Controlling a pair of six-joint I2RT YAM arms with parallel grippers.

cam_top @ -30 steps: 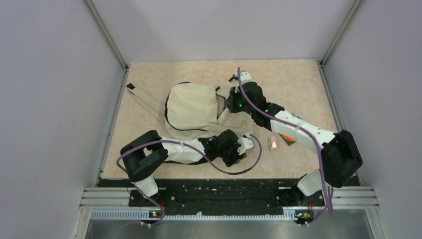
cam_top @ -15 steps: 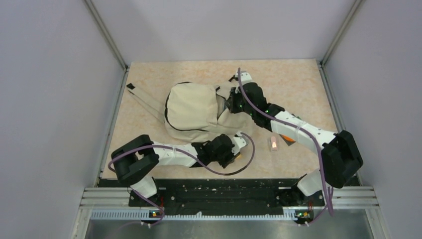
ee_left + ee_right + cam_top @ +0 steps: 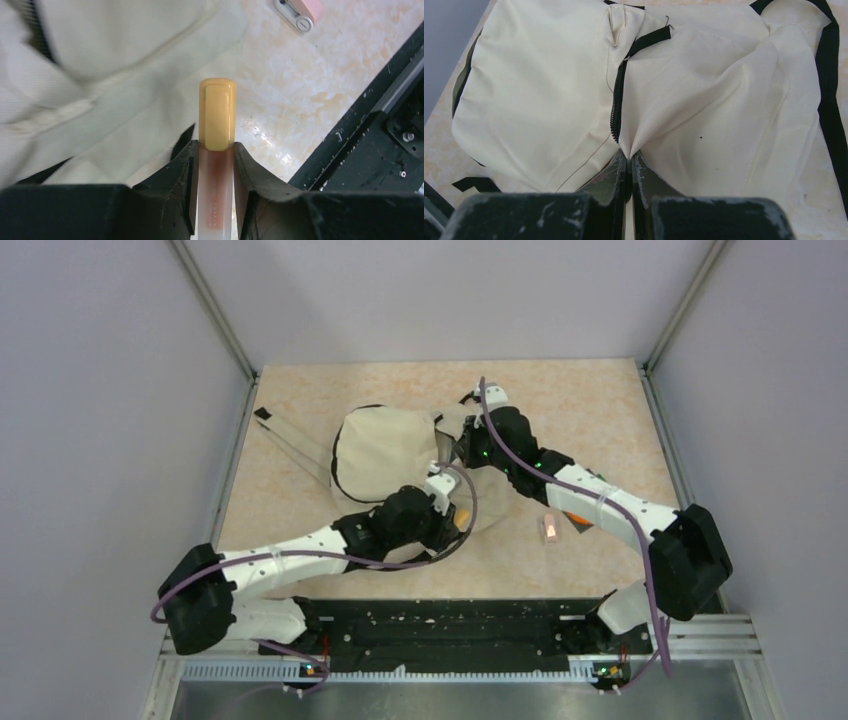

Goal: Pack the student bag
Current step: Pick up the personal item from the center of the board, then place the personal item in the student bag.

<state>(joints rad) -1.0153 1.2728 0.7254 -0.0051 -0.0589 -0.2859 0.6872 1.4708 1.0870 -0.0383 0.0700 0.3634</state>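
The student bag (image 3: 385, 455) is a beige canvas backpack lying in the middle of the table, and its black zipper (image 3: 615, 107) is partly open. My right gripper (image 3: 629, 156) is shut on a fold of the bag's fabric just beside the zipper's end, at the bag's right side (image 3: 462, 452). My left gripper (image 3: 215, 147) is shut on a clear tube (image 3: 216, 185) with reddish-brown contents and a yellow cap (image 3: 217, 112). In the top view it hangs at the bag's near right edge (image 3: 452, 512), the cap pointing over the fabric.
A small pink and white object (image 3: 549, 529) lies on the table right of the bag, also at the top of the left wrist view (image 3: 300, 12). Something orange (image 3: 575, 521) shows under the right forearm. A strap with a black tip (image 3: 262, 413) stretches to the far left. The black base rail (image 3: 380, 115) runs along the near edge.
My left gripper closed on the tube by the bag's near edge, then lifted it, moving slightly back and left. The right gripper has kept its hold on the fabric.
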